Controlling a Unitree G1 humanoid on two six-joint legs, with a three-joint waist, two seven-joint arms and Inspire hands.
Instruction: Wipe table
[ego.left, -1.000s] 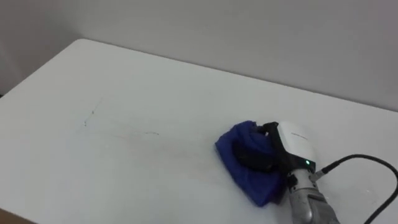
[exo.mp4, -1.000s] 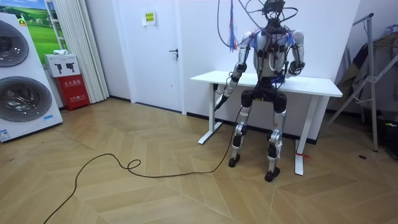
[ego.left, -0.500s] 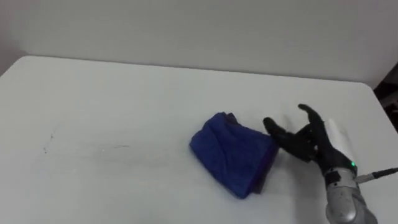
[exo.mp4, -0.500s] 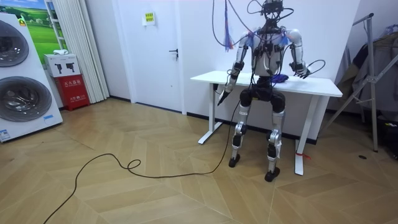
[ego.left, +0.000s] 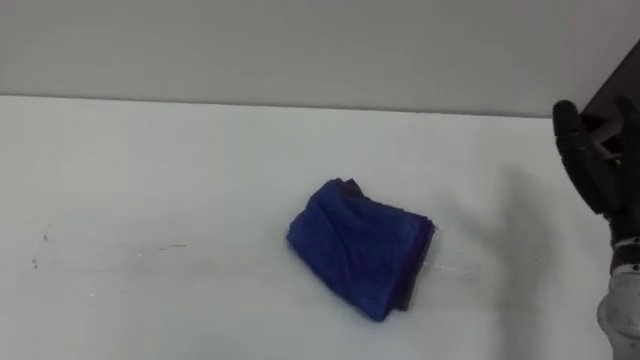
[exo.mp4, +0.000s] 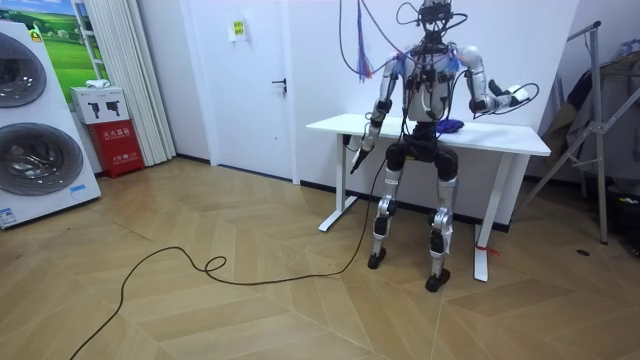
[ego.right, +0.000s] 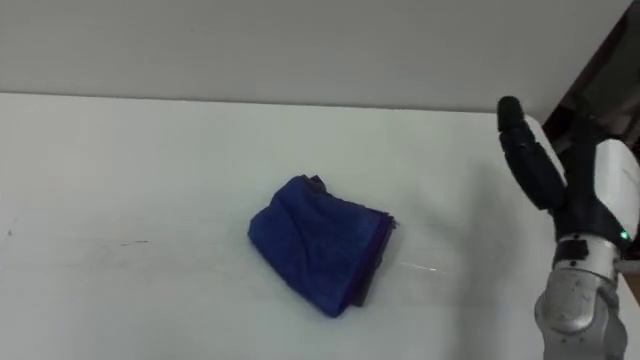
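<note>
from where i stand i count one blue cloth (ego.left: 360, 262), one white table (ego.left: 150, 150), two washing machines (exo.mp4: 30, 160) one atop the other, one red cabinet (exo.mp4: 118, 148) and one white door (exo.mp4: 255, 85).

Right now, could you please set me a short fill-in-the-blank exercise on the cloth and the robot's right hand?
The cloth on the white table is ____ in colour.
The right hand hovers on the cloth's ____ side.
Its straight fingers touch ____.
Missing words: blue; right; nothing.

Right hand (ego.left: 590, 165) partly beyond view's right edge
</note>
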